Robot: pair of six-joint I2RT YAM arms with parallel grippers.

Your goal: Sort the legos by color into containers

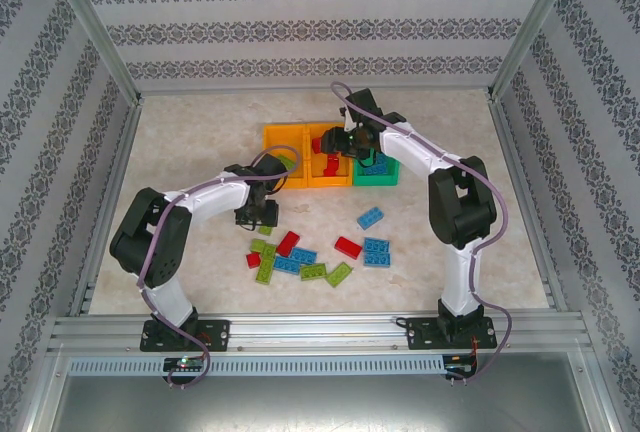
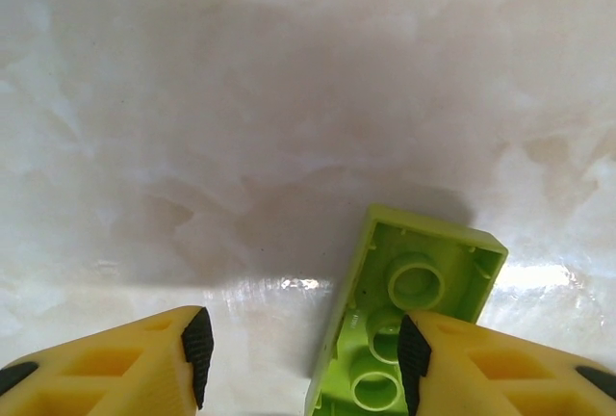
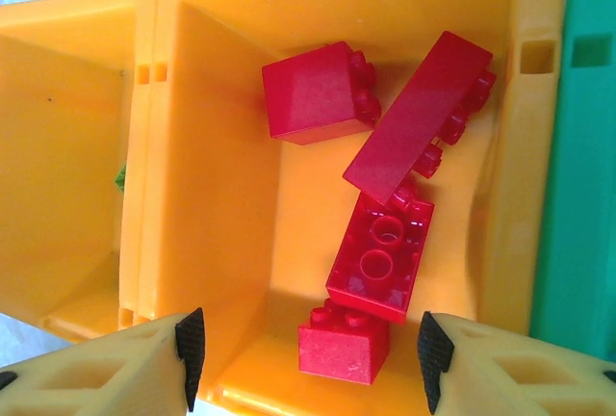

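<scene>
Down on the pale marbled table (image 2: 144, 98), a light green rectangular plastic brick (image 2: 409, 310) lies on its back, hollow underside and round tubes facing up. Its long axis runs away from the left gripper (image 2: 306, 356), leaning a little to the right. The near end sits between the yellow fingers, close against the right-hand black pad (image 2: 414, 358). That claw stands spread wide and grips nothing.

Just nearer the arm bases, loose red, blue and green bricks (image 1: 300, 257) lie scattered flat, pointing every which way.

Further back stand three bins in a row: the left orange plastic bin (image 1: 272, 137), the middle orange plastic bin (image 3: 241, 146) and the green plastic bin (image 3: 577, 146). Four red bricks (image 3: 380, 257) lie in the middle one, the longest red brick (image 3: 419, 117) slanting on its side. The right gripper (image 3: 311, 358) hangs over this bin, jaws apart and empty.
</scene>
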